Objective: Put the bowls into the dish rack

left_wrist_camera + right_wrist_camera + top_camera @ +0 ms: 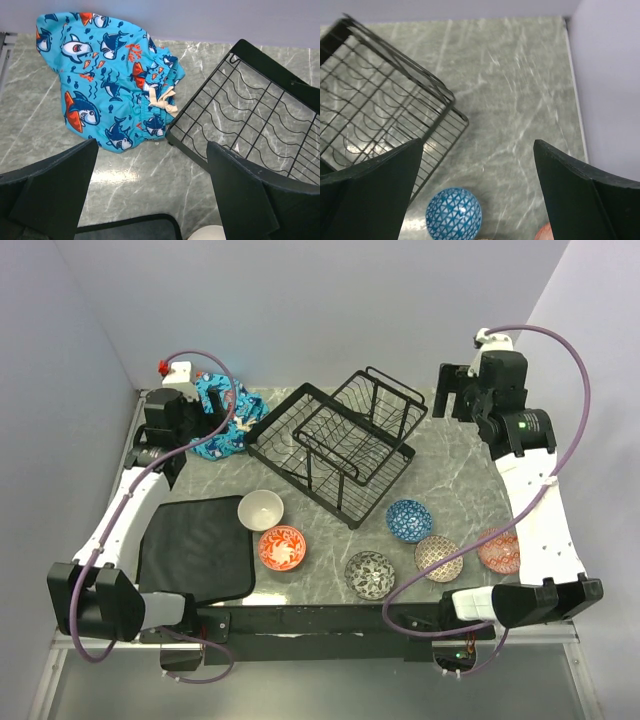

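Across the top external view, I am seeing the dish rack [335, 445] sitting at an angle in the far middle of the marble table [455, 475], with all six bowls lying outside it on the near side. The cream-white bowl [260, 508] is resting just beside the black mat [197, 548], and the red-orange floral bowl [283, 547] is sitting just in front of it. The black-and-white bowl [369, 574] is lying nearest the arm bases. The blue bowl [408, 520], brown dotted bowl [438, 557] and salmon-orange bowl [499, 551] are trailing off to the right. The left gripper [208, 420] is hovering over a shark-print cloth [218, 415] left of the rack, and the right gripper [442, 395] is hanging off the rack's far right corner. Through the left wrist camera I am watching that gripper's fingers standing wide apart with nothing between them, the cloth and a rack corner lying beyond, and a sliver of the cream-white bowl showing at the bottom edge. Through the right wrist camera, the fingers are likewise spread wide and holding nothing, the rack is filling the left side, and the blue bowl is sitting on the table below its corner.
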Available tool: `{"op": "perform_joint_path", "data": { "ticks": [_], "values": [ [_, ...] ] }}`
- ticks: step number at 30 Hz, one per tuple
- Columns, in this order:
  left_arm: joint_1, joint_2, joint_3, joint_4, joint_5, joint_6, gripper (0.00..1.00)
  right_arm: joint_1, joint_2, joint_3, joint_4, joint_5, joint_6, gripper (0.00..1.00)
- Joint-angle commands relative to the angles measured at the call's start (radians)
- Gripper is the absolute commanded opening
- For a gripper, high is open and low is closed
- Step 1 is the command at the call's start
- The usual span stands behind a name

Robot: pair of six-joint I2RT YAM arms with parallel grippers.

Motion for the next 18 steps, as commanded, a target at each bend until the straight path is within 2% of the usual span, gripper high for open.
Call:
{"op": "perform_joint_path", "data": {
  "ticks": [1,2,4,6,11,13,16,18],
  "values": [
    [-0.003,-0.048,0.018,0.032,0.009,0.048,0.97,0.007,-0.061,0.021,0.189,-0.154,-0.194,1.0],
    [-0.003,-0.051,0.021,0.027,-0.004,0.045,0.97,0.01,-0.075,0.009,0.218,-0.265,-0.213,1.0],
    [-0.003,-0.071,0.024,-0.002,-0.018,0.051,0.97,0.033,-0.093,-0.006,0.257,-0.359,-0.247,1.0],
    [-0.003,-0.089,0.009,-0.028,0.0,0.104,0.97,0.107,-0.049,0.046,0.169,-0.455,-0.279,1.0],
    [0.0,-0.161,-0.042,-0.04,-0.014,0.169,0.97,0.231,0.071,0.136,-0.007,-0.521,-0.322,1.0],
    [0.006,-0.168,-0.057,-0.052,0.026,0.268,0.97,0.275,0.103,0.143,-0.031,-0.545,-0.35,1.0],
    [0.008,-0.134,-0.023,-0.086,0.063,0.359,0.97,0.332,0.132,0.162,-0.047,-0.545,-0.388,0.98],
    [0.013,-0.114,0.018,-0.127,0.067,0.396,0.97,0.351,0.16,0.187,-0.071,-0.544,-0.394,0.93]
  ]
}}
